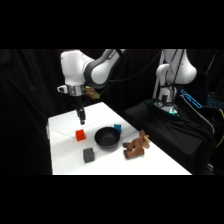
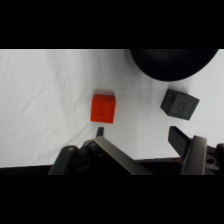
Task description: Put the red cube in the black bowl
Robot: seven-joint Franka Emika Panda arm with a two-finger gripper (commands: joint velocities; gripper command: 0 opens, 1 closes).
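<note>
Small bright red-orange cube (image 1: pixel 80 135) (image 2: pixel 103 108): sits flat on the table, upright, just left of the bowl in the side view, not touching it. Round shallow glossy black bowl (image 1: pixel 107 137) (image 2: pixel 172 62): upright, nothing visible inside.

White table (image 1: pixel 65 165): landmark for all positions below.

Dark grey cube (image 1: pixel 89 155): on the table, toward its near edge, left of centre.

Small teal-blue cube (image 1: pixel 117 128): on the table, further back, about mid-width.

Brown plush toy (image 1: pixel 136 145): lying on the table's right part, close to the right edge.

Black cloth (image 1: pixel 165 125): draped just beside the table's right side.
</note>
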